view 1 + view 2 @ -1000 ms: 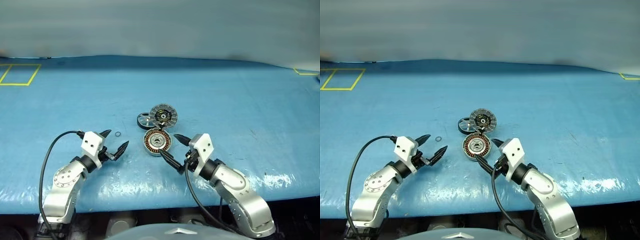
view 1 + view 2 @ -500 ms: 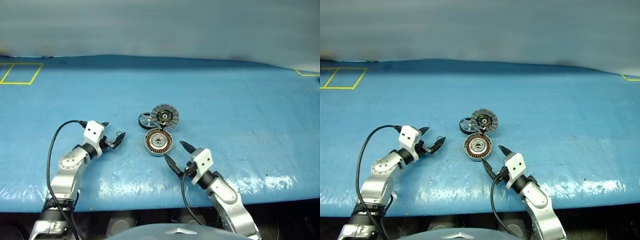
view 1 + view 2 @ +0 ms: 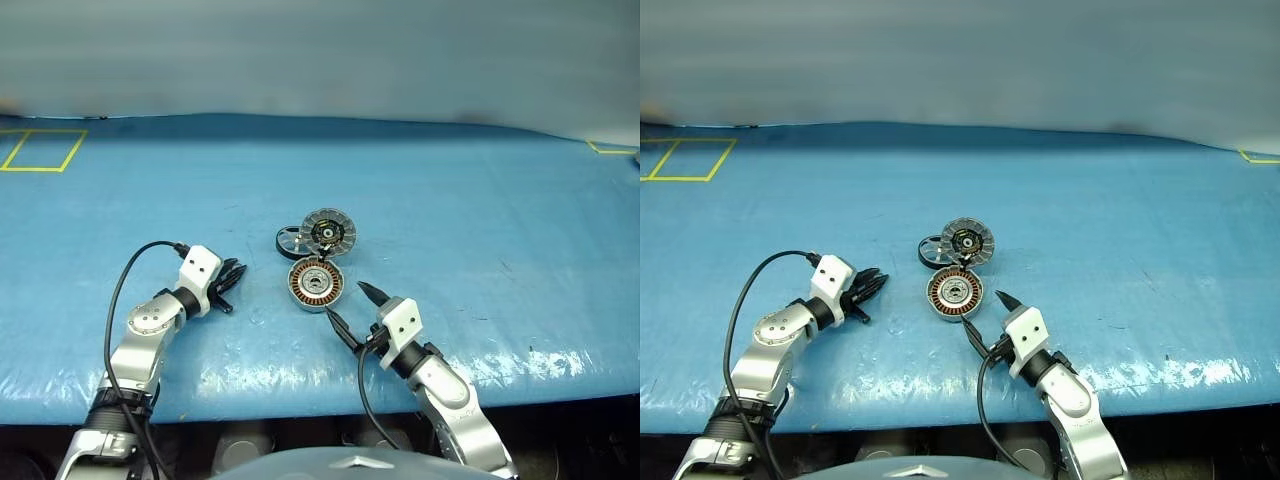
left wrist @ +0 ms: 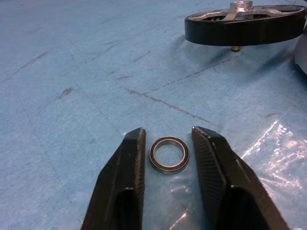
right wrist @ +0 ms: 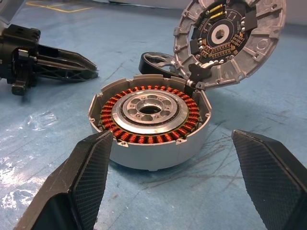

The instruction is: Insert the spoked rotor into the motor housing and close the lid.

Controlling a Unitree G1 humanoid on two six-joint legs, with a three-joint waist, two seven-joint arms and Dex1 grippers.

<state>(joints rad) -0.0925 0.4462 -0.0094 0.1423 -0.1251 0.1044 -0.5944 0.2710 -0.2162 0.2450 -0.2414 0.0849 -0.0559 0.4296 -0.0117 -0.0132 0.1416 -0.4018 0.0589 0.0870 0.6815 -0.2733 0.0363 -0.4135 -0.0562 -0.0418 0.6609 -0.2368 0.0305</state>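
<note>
Left claw (image 4: 165, 143) being narrowed around small ring (image 4: 169, 155) lying on counter (image 3: 480, 200); fingers just beside ring, contact not clear. Right claw (image 5: 172, 158) being held wide open, empty, facing motor housing (image 5: 149, 120). Lid (image 5: 230, 40) standing open on hinge. Spoked rotor (image 4: 244, 24) lying on counter behind housing, untouched. Insertion not yet begun, judging by layout. Next: ring needing to be gripped by left claw and carried to motor housing.

Robot lab bench, blue covered table (image 3: 480, 190), yellow tape markings (image 3: 40, 150)
</note>
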